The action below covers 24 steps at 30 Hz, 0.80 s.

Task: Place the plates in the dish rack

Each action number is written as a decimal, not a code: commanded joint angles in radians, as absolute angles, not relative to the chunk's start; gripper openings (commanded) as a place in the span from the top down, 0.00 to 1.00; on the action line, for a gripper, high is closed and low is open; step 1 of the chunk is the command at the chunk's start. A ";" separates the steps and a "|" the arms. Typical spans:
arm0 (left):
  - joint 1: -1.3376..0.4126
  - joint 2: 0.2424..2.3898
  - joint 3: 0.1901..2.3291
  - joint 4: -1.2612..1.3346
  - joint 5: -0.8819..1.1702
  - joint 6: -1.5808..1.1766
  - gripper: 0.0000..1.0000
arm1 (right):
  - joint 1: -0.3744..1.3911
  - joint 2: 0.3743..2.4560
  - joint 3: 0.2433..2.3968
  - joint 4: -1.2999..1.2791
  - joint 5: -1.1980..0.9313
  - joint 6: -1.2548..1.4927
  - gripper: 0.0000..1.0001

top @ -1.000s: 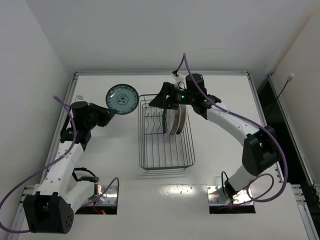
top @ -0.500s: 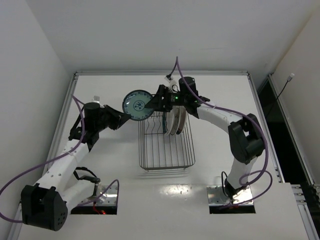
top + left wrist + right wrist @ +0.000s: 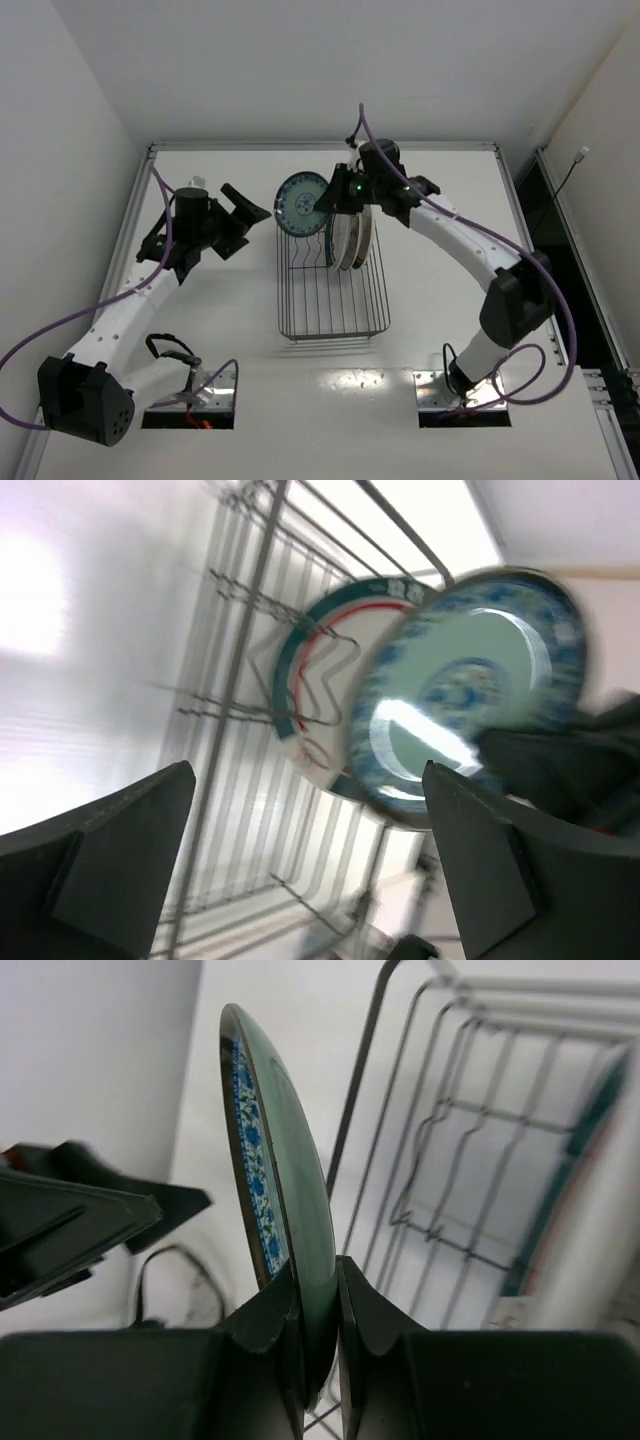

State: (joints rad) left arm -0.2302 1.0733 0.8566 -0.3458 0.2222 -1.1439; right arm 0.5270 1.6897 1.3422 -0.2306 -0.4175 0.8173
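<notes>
Over a white table [image 3: 430, 300], the right gripper [image 3: 322, 200] holds the small patterned teal plate [image 3: 300, 203] on edge above the far left corner of the dark wire dish rack [image 3: 330, 300], clear of the wires, its decorated face turned toward the left arm; the right wrist camera shows the two fingers [image 3: 270, 1350] clamped on the plate's rim [image 3: 275, 1210], with the rack's wires and upright tines [image 3: 450, 1160] behind and below it. Just beside the lifted plate, white plates with green-and-red rim bands [image 3: 345, 240] stand upright among the tines in the far half of the rack, though how many cannot be told from above. The left gripper [image 3: 250, 205] hangs near the rack's far left corner, to the left of it, its jaws spread wide and holding nothing, apart from the teal plate. From the left wrist, a blurred view framed by its own dark fingers [image 3: 110, 850] takes in the teal plate [image 3: 470, 695] in front of a banded white plate [image 3: 330, 630] propped in the rack [image 3: 250, 630]
</notes>
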 commanded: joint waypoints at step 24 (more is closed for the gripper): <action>-0.178 0.977 0.992 -0.699 -0.055 -0.871 0.01 | 0.859 1.974 1.974 -1.132 0.736 0.673 1.00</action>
